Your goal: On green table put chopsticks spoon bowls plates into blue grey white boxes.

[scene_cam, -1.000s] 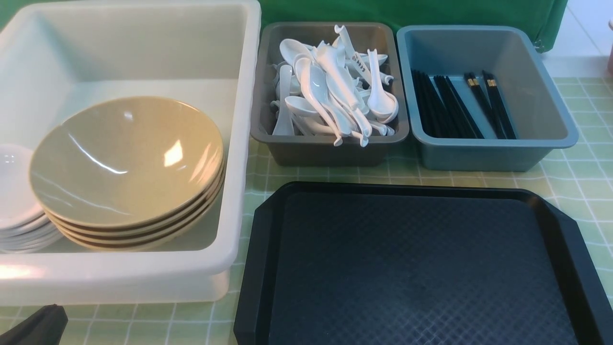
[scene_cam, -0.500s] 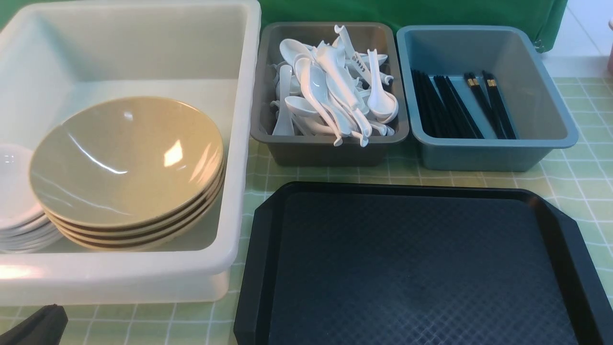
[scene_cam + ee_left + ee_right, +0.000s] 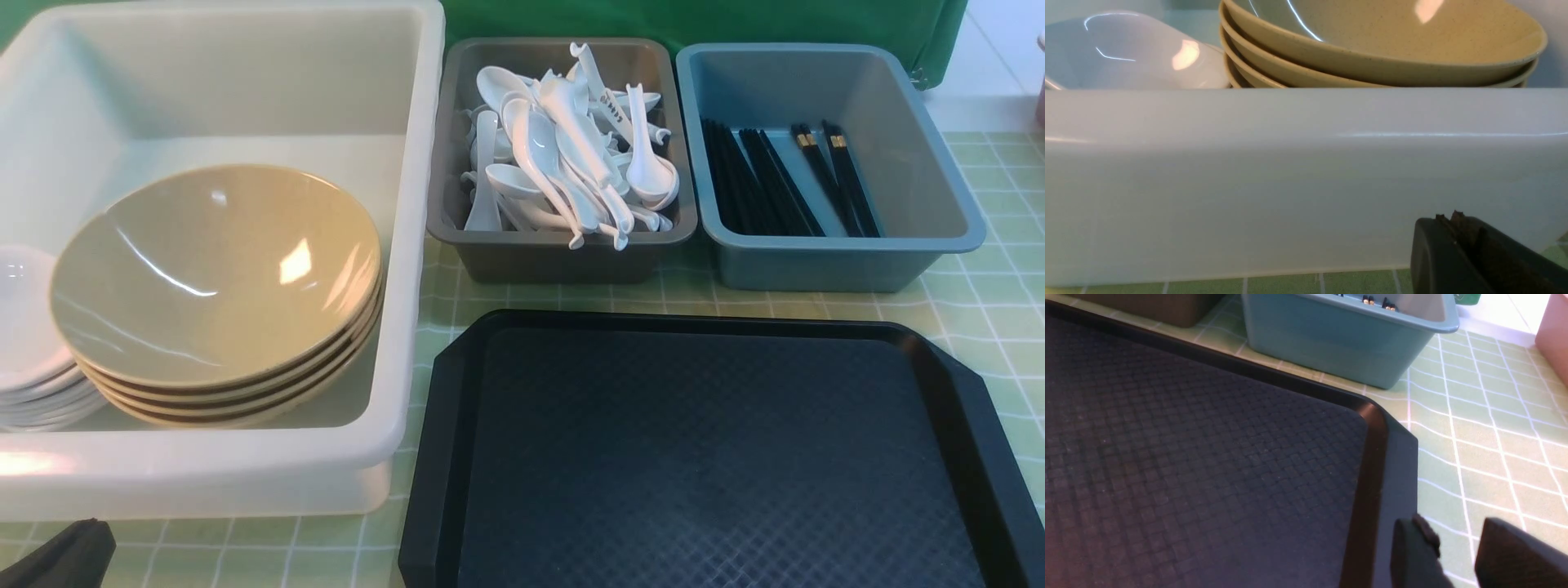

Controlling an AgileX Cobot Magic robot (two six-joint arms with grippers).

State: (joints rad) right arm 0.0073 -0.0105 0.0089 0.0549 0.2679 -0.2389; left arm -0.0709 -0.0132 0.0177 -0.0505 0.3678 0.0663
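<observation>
With bowls (image 3: 216, 278), plates (image 3: 28, 327), spoons (image 3: 571, 155) and chopsticks (image 3: 784, 175) seen boxed beyond both hands, sorting is judged finished; the left hand (image 3: 1457, 228) is closed empty, the right hand (image 3: 1457, 551) partly open, empty.

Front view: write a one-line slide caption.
Tableware sorted: bowls and plates in the white box, spoons in grey, chopsticks in blue; black tray empty.

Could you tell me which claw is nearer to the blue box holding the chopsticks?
Right. The right claw sits by the black tray's corner near the blue box; the left claw is beside the white box.
</observation>
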